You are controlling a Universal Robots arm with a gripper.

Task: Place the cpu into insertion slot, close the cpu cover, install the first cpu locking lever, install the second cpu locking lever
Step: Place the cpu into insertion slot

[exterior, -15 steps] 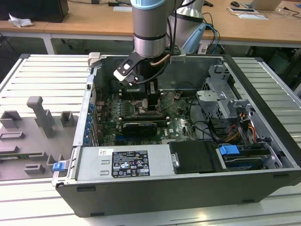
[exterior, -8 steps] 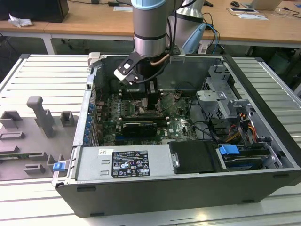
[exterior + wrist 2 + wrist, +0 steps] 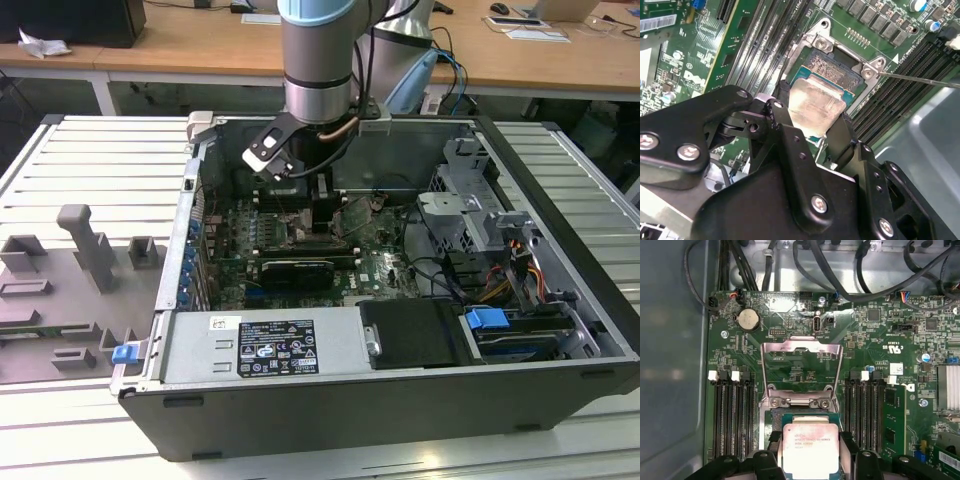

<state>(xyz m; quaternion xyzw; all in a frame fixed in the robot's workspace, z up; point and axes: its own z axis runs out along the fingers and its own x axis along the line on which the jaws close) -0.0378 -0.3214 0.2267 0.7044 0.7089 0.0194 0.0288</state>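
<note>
In both wrist views the cpu (image 3: 812,105) (image 3: 810,447), silver face up, sits between my black fingers (image 3: 845,132) (image 3: 847,442). My gripper (image 3: 812,112) (image 3: 810,440) is shut on it. The chip hangs just over the insertion slot (image 3: 835,70) (image 3: 805,416), partly covering it, and dark contacts show past one edge. The cpu cover (image 3: 802,346) is swung open and stands tilted up over the green board, with its hinge (image 3: 800,401) at the slot's edge. A thin metal lever rod (image 3: 920,80) sticks out from one slot corner. In the exterior view the gripper (image 3: 325,225) is down inside the open computer case.
Long black memory slots (image 3: 732,415) (image 3: 867,410) flank the socket. A long black card (image 3: 295,270), the power supply box (image 3: 260,345), a drive cage (image 3: 470,215) and cables (image 3: 510,275) crowd the case. Grey fixtures (image 3: 85,245) stand on the table at the exterior view's left.
</note>
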